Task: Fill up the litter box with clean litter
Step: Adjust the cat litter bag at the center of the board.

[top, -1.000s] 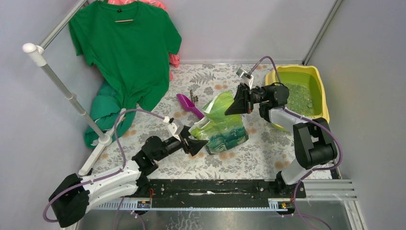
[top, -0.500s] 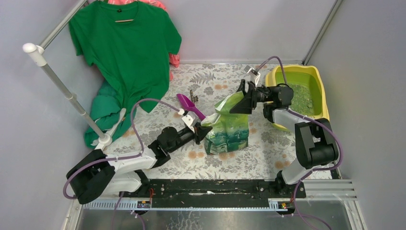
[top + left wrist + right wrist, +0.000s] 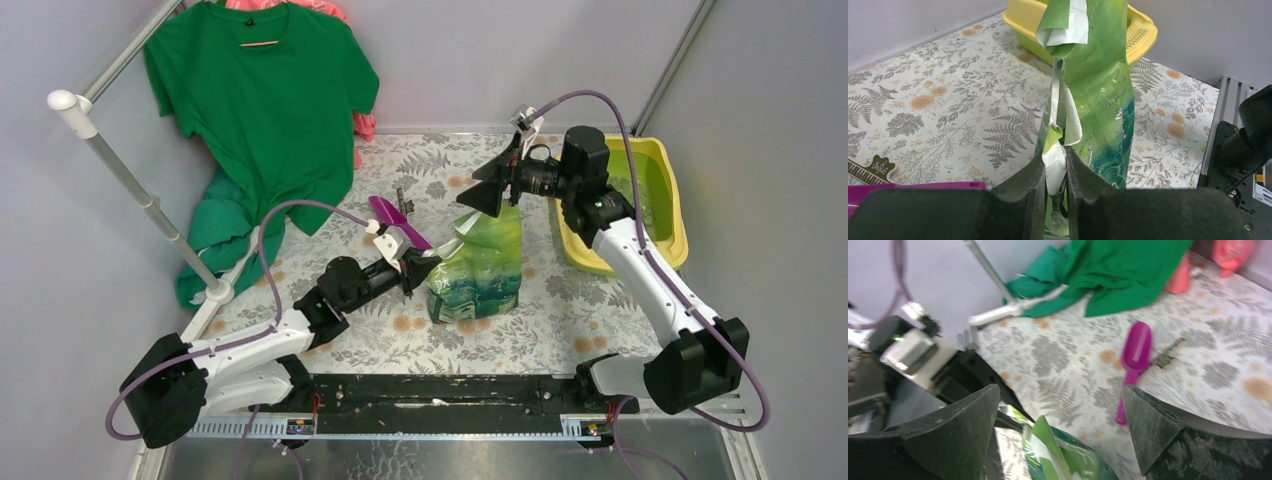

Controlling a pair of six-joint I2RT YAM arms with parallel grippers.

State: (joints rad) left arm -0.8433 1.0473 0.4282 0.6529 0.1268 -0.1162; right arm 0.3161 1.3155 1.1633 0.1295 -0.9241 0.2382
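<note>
Two jobs split. My left fingers (image 3: pixel 1034 185) clamp the litter bag (image 3: pixel 480 262) by its side fold, likely to prop it upright. My right fingers (image 3: pixel 955 430) are spread wide above its top, holding nothing. The litter box (image 3: pixel 679 205) is at the far right corner of the desk (image 3: pixel 560 320), with clean litter (image 3: pixel 645 200) inside.

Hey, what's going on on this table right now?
Two robot arms are working with a green bag that stands upright. The left end effector is pinching the bag's side edge near the top. The right end effector hangs open just above the bag's top, holding nothing. The yellow litter box at the far right already has some green litter in it.
</note>
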